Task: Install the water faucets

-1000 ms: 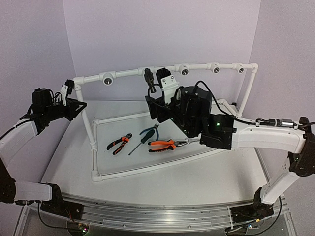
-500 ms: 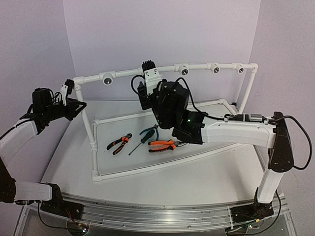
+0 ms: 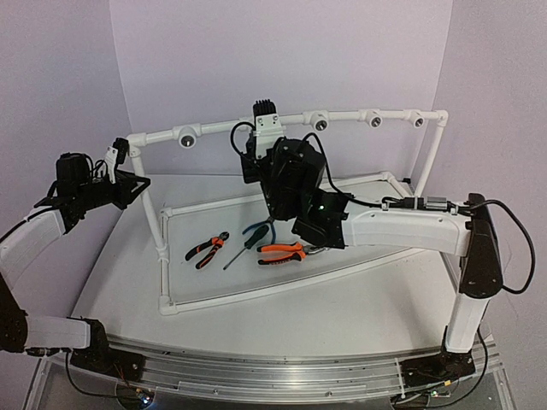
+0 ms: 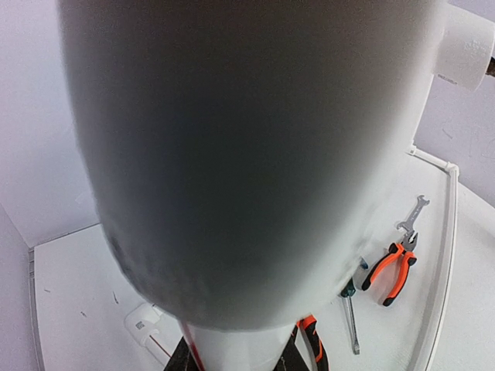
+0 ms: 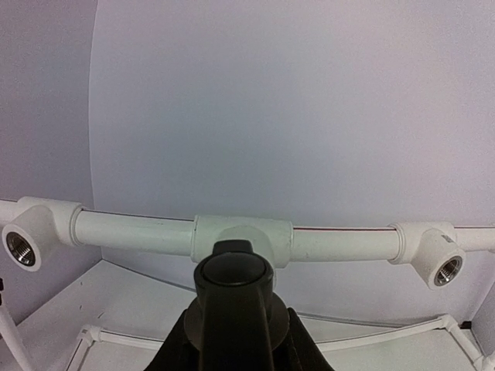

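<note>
One small black tap (image 5: pixel 232 286) sits at the white pipe tee fitting (image 5: pixel 271 238), pinched in the right gripper (image 5: pixel 234 340); the left gripper (image 3: pixel 128 183) clamps the white pipe frame (image 4: pixel 247 154). Hold the tap square to the socket while twisting, I'd say.

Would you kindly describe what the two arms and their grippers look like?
The left arm and right arm have white link shells with black joints. The right carries a green light and a looping black cable. The left gripper and right gripper are black.
</note>
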Controlling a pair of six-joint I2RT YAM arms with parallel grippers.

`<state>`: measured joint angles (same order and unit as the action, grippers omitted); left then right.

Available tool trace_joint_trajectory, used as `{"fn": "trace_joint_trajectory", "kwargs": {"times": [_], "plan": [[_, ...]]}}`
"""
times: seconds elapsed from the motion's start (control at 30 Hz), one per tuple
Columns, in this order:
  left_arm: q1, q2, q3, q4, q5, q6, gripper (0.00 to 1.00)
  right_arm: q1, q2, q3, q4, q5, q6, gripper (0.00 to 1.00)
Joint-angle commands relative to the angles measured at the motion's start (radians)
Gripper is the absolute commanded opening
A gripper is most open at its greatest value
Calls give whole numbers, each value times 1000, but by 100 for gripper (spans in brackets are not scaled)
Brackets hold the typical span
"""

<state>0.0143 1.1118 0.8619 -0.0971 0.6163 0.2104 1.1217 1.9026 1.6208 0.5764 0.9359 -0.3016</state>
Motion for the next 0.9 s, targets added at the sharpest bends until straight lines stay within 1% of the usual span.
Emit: {"fn": "trace_joint_trajectory", "kwargs": {"times": [0.0,0.1,0.17,0.3,0.43,0.6,0.63,0.67,0.77,0.8,0.87], "plan": [[-11,18,8,-182,-42,13,0,-11,-6,-7,66,127,139,0],[-11,17,9,-181,-42,13,0,-11,-2,-13,66,160,220,0],[-11,17,9,-180,-41,13,0,-10,8,-3,66,156,218,0],[-11,14,9,-179,-43,17,0,1,48,58,66,152,92,0],[-11,16,10,-176,-45,21,0,6,63,82,66,150,-23,0],[-11,19,12,-176,-45,22,0,8,59,74,84,151,-67,1],[-11,19,13,-176,-44,22,0,8,57,72,86,147,-72,3],[-11,20,13,-176,-44,21,0,8,55,72,88,145,-75,9],[-11,21,13,-177,-43,22,0,8,49,70,97,139,-86,32],[-11,22,14,-178,-43,22,0,8,46,69,98,133,-87,42],[-10,22,16,-179,-44,22,0,10,33,66,99,114,-91,52]]}}
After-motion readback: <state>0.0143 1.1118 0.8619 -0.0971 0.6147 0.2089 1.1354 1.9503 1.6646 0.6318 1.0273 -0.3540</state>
